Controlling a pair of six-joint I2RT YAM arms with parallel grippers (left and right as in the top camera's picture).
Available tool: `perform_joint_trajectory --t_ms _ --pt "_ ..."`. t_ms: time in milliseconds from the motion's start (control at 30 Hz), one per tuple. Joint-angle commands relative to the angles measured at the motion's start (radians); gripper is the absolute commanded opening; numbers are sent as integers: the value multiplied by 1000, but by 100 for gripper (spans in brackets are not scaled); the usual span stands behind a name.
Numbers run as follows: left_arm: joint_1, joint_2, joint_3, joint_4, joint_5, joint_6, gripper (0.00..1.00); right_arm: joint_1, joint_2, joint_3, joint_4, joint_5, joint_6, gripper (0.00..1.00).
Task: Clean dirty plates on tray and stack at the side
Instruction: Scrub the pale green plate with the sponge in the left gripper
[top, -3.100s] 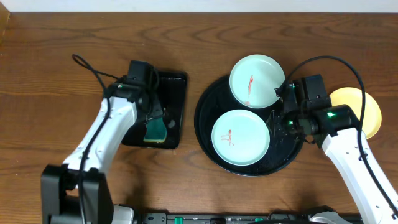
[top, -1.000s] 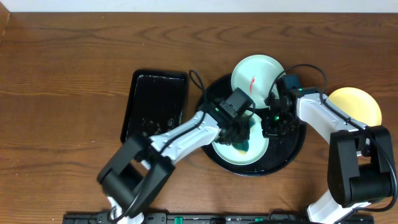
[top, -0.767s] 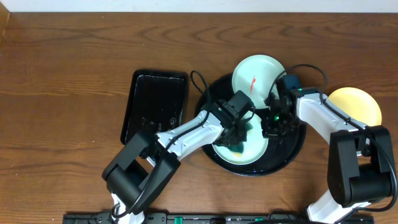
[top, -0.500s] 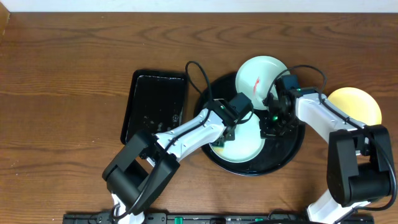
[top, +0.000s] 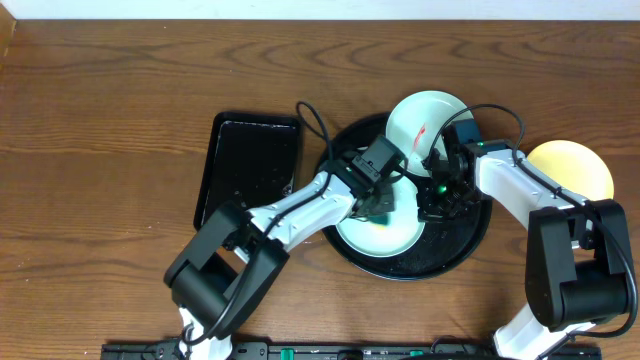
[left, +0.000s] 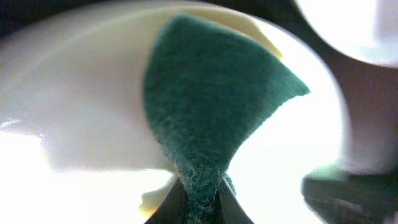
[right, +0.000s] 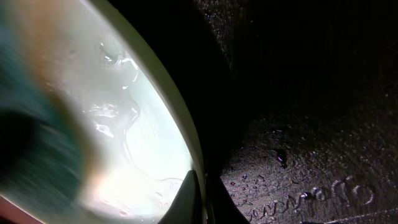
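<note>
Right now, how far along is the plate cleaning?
Done: the yellow plate sits beside the tray. In hand: the left gripper presses a green sponge on the near mint plate, whose rim the right gripper pinches. Left: the far mint plate, red-smeared, then stacking.

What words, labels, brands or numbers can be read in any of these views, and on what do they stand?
Raised lettering on the tray, right wrist view: a few moulded characters, wet, dark on dark and cut off by the edge of the picture, too unclear to quote.
Overhead and left wrist views: no text, label or number can be made out on anything.
</note>
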Motion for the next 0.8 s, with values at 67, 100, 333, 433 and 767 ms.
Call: perform_joint_trajectory --t_ms 67,100,333,433,767 --pt "-35 27 -15 69 251 -76 7 -1 19 -2 3 89 7 1" --pt "-36 28 -16 66 251 -76 7 -1 19 -2 3 89 7 1" --pt "-31 31 -35 -45 67 -45 8 -1 19 -2 2 89 6 1" --pt "-30 31 -35 -143 -137 6 7 -1 19 -2 2 89 6 1" --pt "-30 31 49 -463 -665 15 8 -1 19 -2 -5 89 6 1"
